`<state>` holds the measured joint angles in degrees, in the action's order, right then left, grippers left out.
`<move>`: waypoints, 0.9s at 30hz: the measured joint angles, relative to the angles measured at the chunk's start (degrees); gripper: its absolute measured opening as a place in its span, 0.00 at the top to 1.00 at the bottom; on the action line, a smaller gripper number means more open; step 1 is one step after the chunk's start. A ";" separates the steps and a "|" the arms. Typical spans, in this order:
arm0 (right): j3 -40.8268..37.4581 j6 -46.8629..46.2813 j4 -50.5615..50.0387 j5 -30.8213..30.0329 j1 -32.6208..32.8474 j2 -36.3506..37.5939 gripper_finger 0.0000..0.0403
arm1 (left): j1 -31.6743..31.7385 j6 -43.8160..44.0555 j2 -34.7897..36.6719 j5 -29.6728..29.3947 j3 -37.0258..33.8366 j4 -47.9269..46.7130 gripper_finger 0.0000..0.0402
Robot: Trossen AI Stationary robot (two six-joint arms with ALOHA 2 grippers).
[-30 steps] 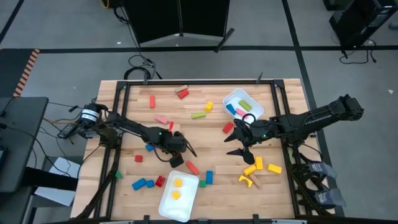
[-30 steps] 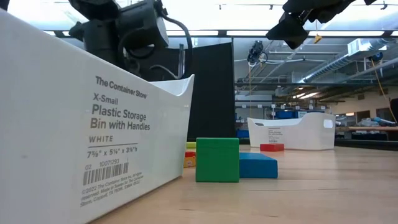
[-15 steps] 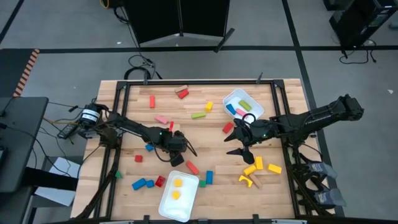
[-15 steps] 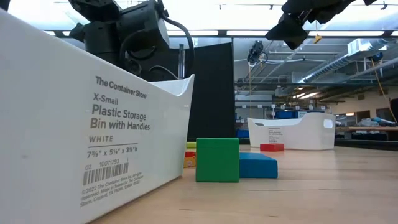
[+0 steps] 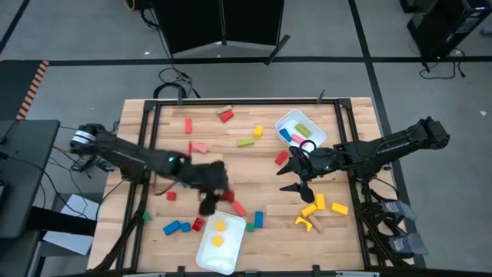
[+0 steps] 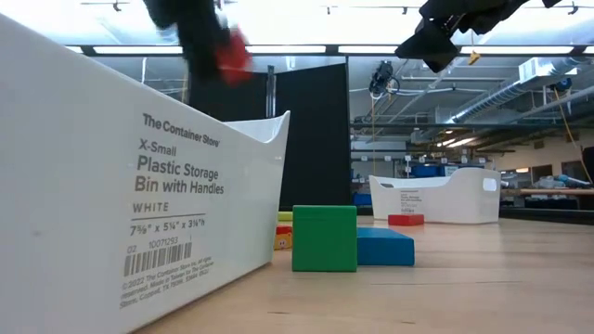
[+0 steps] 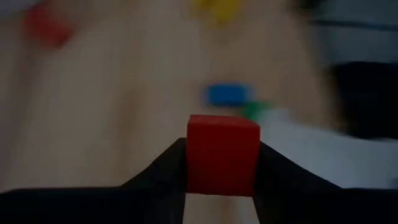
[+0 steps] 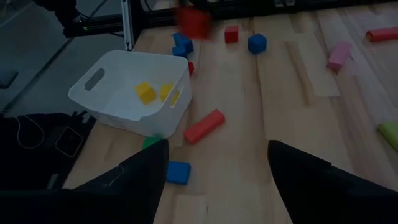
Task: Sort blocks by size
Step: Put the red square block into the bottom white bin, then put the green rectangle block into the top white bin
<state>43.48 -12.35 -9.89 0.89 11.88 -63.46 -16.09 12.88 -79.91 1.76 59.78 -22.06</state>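
Observation:
My left gripper (image 5: 219,196) is shut on a small red cube (image 7: 222,155), which shows blurred in the low view (image 6: 232,51) and the right wrist view (image 8: 194,22). It hangs just beyond the far end of the near white tray (image 5: 221,242), which holds two yellow cubes (image 8: 146,93). My right gripper (image 5: 296,181) stands open above the table right of centre, with nothing between its fingers. More blocks lie scattered on the table. A second white tray (image 5: 286,121) at the far right holds blue, green and pink blocks. My left gripper pinches the red cube between its two fingers, one on each of two opposite sides (image 7: 190,158). The cube is lifted clear of the table and, in the low view, hangs well above the near tray's rim (image 6: 269,125).
A red bar (image 5: 237,207) lies by the near tray's far corner. A green cube (image 6: 325,238) and a blue block (image 6: 385,246) sit to its right. Yellow blocks (image 5: 317,206) lie below my right gripper, blue blocks (image 5: 177,227) near the front left.
My left gripper has shut on the red cube, lifted it off the table and swung fast toward the near edge and the near tray; arm and cube are blurred.

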 joint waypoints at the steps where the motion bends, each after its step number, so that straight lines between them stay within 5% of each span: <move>1: 0.00 0.17 -0.01 0.00 0.00 0.00 0.29 | -1.56 -0.94 0.16 1.38 0.52 1.10 0.66; 5: 0.00 0.52 0.22 0.00 -0.55 0.00 0.29 | -7.41 -1.87 -2.81 4.73 1.24 1.20 0.66; 15: 0.02 0.34 1.72 0.00 -2.07 -0.02 0.29 | -13.28 13.49 -11.42 5.78 1.32 -0.15 0.65; 23: 0.02 0.32 1.33 -0.40 -2.30 -0.23 0.29 | -13.27 14.47 -11.16 5.10 2.46 -1.33 0.09; 27: 0.04 0.37 2.23 -3.04 -4.06 -2.90 0.29 | -13.43 12.55 -9.17 -0.21 3.81 -2.13 0.06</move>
<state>43.52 -11.98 -7.66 -2.15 7.82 -66.36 -29.52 25.43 -89.07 1.54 63.59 -24.20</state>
